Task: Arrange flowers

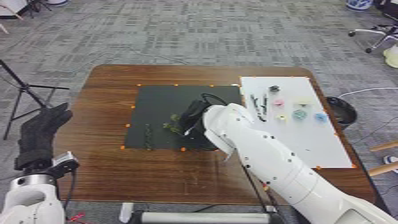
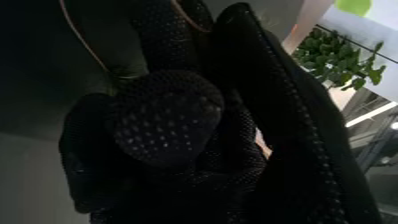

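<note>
Over the black mat [image 1: 164, 93], my right hand [image 1: 193, 117] is shut on a leafy green sprig [image 1: 171, 123], whose leaves stick out on the hand's left. In the right wrist view, the thumb of my right hand [image 2: 169, 117] lies against its curled fingers, and a thin brown stem [image 2: 82, 37] runs out beyond them; the grip point is hidden. Another thin green stem [image 1: 148, 136] lies farther left on the mat. My left hand [image 1: 40, 132] is open beside the table's left edge, with bent fingers.
A white board [image 1: 315, 150] on the right holds dark stems [image 1: 260, 107], a dark flower [image 1: 274, 88], a pink flower [image 1: 278, 102], a teal flower [image 1: 299, 115] and a blue one [image 1: 321, 117]. A black bin [image 1: 342, 111] stands off the right edge, a tripod [image 1: 25, 86] at the left.
</note>
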You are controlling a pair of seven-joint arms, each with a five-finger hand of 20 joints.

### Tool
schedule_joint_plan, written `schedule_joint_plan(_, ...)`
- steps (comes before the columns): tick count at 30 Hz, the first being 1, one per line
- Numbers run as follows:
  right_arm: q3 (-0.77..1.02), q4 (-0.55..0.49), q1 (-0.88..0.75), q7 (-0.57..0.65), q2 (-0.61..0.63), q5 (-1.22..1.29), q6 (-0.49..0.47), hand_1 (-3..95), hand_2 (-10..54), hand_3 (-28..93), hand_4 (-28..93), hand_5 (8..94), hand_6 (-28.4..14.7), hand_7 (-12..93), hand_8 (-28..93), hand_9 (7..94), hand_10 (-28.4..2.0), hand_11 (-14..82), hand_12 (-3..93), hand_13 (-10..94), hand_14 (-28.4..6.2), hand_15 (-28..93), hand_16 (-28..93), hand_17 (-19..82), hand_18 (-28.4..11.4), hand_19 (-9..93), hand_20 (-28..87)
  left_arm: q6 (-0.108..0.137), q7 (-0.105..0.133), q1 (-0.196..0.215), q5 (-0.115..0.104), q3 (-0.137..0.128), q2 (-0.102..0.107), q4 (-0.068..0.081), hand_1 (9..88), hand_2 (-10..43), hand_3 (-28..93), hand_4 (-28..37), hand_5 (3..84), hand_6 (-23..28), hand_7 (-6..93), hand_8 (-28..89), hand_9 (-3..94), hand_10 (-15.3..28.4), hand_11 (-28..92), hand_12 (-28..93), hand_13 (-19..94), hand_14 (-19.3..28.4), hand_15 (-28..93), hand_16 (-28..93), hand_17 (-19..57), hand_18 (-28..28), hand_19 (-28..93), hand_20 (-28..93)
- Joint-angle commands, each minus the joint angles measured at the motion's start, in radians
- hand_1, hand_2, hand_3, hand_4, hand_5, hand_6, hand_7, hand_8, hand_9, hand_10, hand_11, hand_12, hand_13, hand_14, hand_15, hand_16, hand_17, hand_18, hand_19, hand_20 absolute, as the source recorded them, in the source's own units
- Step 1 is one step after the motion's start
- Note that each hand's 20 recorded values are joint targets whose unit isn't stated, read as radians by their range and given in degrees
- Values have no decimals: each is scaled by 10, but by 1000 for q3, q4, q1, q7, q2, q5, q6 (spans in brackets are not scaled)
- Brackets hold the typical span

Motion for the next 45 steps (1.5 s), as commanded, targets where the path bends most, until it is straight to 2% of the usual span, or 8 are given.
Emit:
schedule_joint_plan(1,-5,-16,19,-8,-1,5,31,527,-66,517,-32,807,-60,142,140,933,-124,177,172,937,-32,554,240,702,-93,932,392,-14,-14,1,6,2,0,-7,186,79,672,-283,523,35,133,-66,494,150,216,136,373,168,184,8,68,112,87,172)
schedule_joint_plan(14,-3,-33,33,-56,28,-41,28,465,-81,555,-33,784,-56,149,117,913,-125,176,176,937,-34,549,245,699,-95,932,389,-20,-16,4,7,0,-4,-7,187,78,672,-283,522,35,133,-66,493,150,217,136,374,170,185,8,67,112,88,171)
schedule_joint_plan(19,16,-90,22,-85,82,-24,46,446,-83,567,-36,771,-56,157,105,905,-137,181,179,937,-32,548,247,698,-93,932,391,-25,-17,-9,8,10,-4,1,188,77,672,-283,523,34,133,-67,494,150,217,136,374,169,187,8,67,113,88,171)
schedule_joint_plan(22,26,-128,13,-94,126,-4,50,432,-82,579,-40,768,-53,170,94,906,-136,188,185,937,-32,549,250,698,-94,932,394,-22,-17,-2,6,3,-5,-1,189,77,672,-283,522,35,133,-66,493,150,217,136,373,169,186,7,67,112,88,171)
schedule_joint_plan(29,21,-191,-36,-76,196,41,48,391,-32,594,-48,774,-46,205,-48,908,-136,193,187,937,-34,548,255,696,-96,932,401,-28,-18,10,6,-6,-11,-6,189,77,671,-283,522,35,133,-66,494,150,217,136,374,169,185,7,66,113,89,171)
schedule_joint_plan(35,2,-254,-93,-60,252,79,33,387,-21,594,-48,777,-48,204,-69,910,-139,187,183,937,-36,546,253,696,-96,932,399,-31,-16,10,6,-8,-12,-5,190,77,669,-283,522,35,133,-66,493,149,216,136,375,169,186,7,67,113,89,170)
schedule_joint_plan(45,-8,-282,-136,-37,262,121,10,386,-12,587,-45,787,-52,195,-69,919,-150,178,179,937,-38,546,250,698,-97,932,393,-22,-7,14,4,-7,-12,-7,190,77,670,-283,523,34,134,-66,493,150,216,136,375,168,186,8,66,113,90,171)
